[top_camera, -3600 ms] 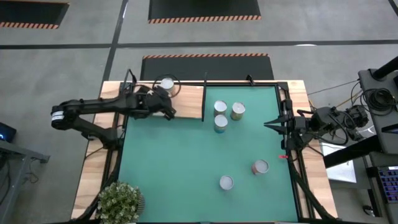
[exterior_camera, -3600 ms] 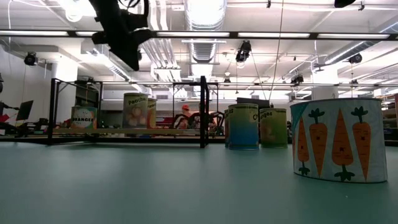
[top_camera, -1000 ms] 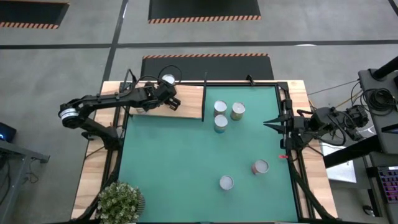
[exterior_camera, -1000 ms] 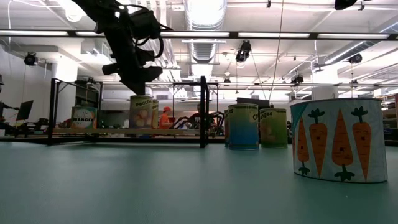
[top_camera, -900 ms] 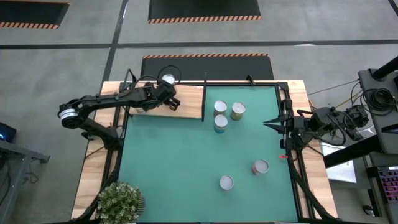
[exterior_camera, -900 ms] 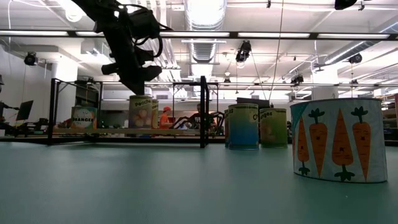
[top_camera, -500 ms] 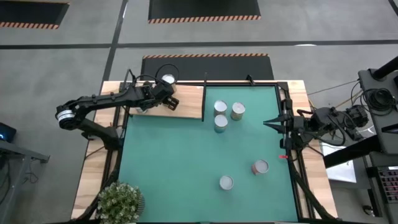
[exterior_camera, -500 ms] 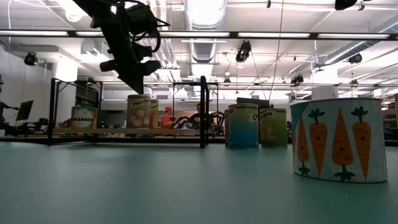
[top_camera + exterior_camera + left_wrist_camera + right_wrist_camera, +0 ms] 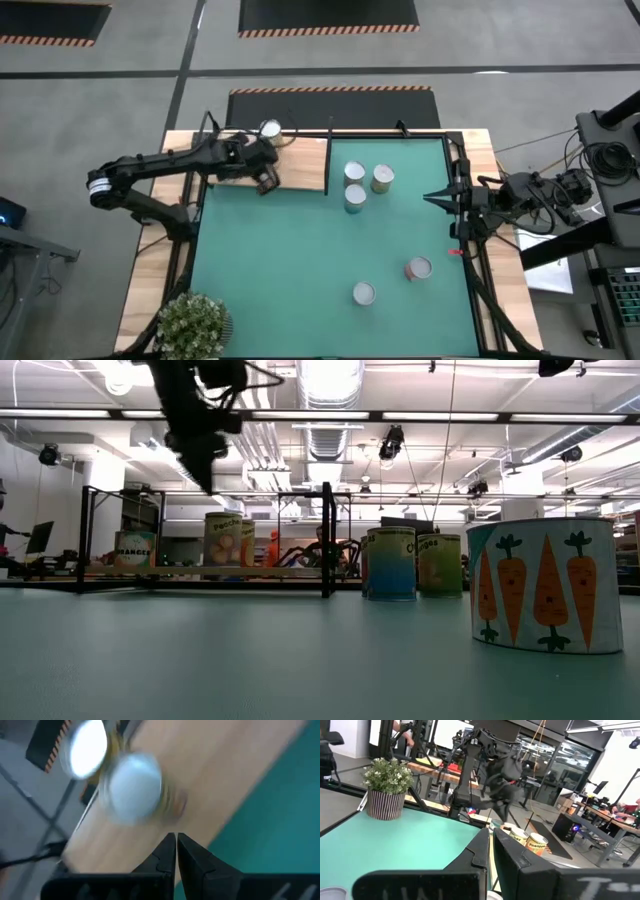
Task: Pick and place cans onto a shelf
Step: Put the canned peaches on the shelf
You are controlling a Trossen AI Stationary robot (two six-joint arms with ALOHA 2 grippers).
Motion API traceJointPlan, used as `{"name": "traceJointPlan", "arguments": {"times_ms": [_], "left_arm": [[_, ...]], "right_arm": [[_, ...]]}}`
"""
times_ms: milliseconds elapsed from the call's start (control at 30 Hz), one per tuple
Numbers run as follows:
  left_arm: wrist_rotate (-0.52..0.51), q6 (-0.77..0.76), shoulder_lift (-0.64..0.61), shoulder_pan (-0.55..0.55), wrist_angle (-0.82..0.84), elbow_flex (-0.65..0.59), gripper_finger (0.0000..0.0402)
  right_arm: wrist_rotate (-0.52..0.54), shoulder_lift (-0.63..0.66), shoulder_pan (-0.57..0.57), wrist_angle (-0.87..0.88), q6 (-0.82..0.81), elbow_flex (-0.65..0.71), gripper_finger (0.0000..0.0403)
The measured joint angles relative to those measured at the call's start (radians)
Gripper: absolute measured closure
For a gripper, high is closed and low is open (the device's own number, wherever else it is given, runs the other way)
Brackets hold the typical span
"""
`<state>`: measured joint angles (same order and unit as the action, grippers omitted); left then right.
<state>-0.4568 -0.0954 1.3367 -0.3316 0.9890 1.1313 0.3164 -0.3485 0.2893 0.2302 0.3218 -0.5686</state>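
Left gripper [image 9: 267,181] hung over the shelf [image 9: 300,165] near its front edge, jaws closed and empty, fingertips together in the wrist view. Two cans stood on the shelf behind it: one [image 9: 134,787] just beyond the fingers, another [image 9: 270,130] at the back edge by the frame. Three cans clustered on the green mat [image 9: 300,280] just right of the shelf: [image 9: 354,173], [image 9: 382,178], [image 9: 355,197]. Two more cans sat well apart toward the front: [image 9: 418,268] and [image 9: 364,293]. Right gripper [image 9: 432,201] waited at the worktop's right edge, jaws closed on nothing. A potted plant [image 9: 193,325] stood at the front-left corner.
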Motion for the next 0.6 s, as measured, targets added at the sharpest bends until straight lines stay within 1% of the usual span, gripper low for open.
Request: {"name": "traceJointPlan", "arguments": {"times_ms": [33, 100, 200, 400, 600], "left_arm": [[-0.001, 0.036, -0.006, 0.0, 0.036, -0.006, 0.0402], [-0.001, 0.094, -0.015, -0.008, 0.057, -0.026, 0.0402], [0.003, 0.152, -0.02, -0.038, 0.017, -0.052, 0.0402], [0.002, 0.178, 0.0, -0.106, -0.077, -0.062, 0.0402], [0.001, 0.182, 0.004, -0.135, -0.083, -0.062, 0.0402]], "right_arm": [[0.0, 0.0, 0.0, 0.0, 0.0, 0.0, 0.039], [0.0, 0.0, 0.0, 0.0, 0.0, 0.0, 0.039], [0.0, 0.0, 0.0, -0.001, 0.0, 0.0, 0.039], [0.0, 0.0, 0.0, -0.003, -0.008, 0.0, 0.039], [0.0, 0.0, 0.0, -0.002, -0.006, 0.0, 0.039]]}}
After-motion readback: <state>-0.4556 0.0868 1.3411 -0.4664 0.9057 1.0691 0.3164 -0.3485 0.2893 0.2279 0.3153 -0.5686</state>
